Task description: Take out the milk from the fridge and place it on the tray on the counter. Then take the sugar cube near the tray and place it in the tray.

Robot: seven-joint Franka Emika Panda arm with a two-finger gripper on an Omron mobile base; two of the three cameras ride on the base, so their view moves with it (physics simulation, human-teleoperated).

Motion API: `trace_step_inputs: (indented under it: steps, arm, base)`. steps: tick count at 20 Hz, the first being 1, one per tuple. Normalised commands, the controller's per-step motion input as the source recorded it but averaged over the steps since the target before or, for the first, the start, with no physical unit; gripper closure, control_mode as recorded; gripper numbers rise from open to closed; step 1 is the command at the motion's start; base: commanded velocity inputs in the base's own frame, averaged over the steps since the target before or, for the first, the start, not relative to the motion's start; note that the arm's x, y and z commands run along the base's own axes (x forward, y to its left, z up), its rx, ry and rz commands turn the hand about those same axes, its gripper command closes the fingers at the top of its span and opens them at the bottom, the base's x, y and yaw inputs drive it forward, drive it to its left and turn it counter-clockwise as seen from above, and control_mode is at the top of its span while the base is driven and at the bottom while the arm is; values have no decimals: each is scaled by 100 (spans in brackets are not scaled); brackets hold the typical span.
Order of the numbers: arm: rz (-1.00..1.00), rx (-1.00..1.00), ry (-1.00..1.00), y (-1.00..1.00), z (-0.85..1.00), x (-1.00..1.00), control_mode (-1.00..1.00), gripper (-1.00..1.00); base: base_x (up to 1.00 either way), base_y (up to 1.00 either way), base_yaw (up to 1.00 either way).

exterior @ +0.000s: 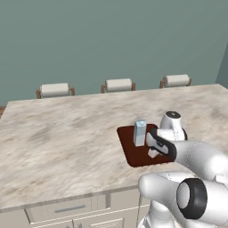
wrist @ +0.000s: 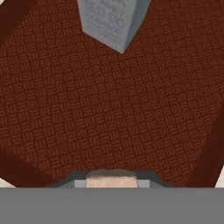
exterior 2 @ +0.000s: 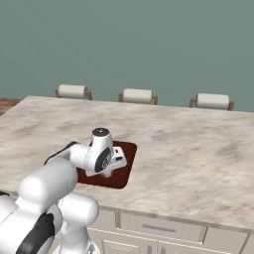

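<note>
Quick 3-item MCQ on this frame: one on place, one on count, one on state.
1. Where is the milk carton?
A. on the bare counter
B. on the tray
C. in the gripper

2. How many chairs stand behind the counter?
A. two
B. three
C. four

3. How is the carton standing?
A. upright
B. tipped on its side
C. leaning on the arm

Key:
1 B: the milk carton stands on the tray, which lies on the counter.
2 B: three chairs line the far edge.
3 A: it stands on its base, free of the arm.
</note>
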Motion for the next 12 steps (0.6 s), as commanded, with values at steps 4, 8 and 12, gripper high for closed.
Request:
trace_step_inputs:
  steps: [4, 8, 12]
  arm:
    - [0, 0, 0, 1, -25, 19, -100, 100]
    - [0, 0, 0, 15, -31, 29, -100, 100]
    - [0, 0, 0, 22, -41, 14, -100, 100]
  base:
    - [0, 0, 0]
    - [0, 0, 0]
    - [0, 0, 0]
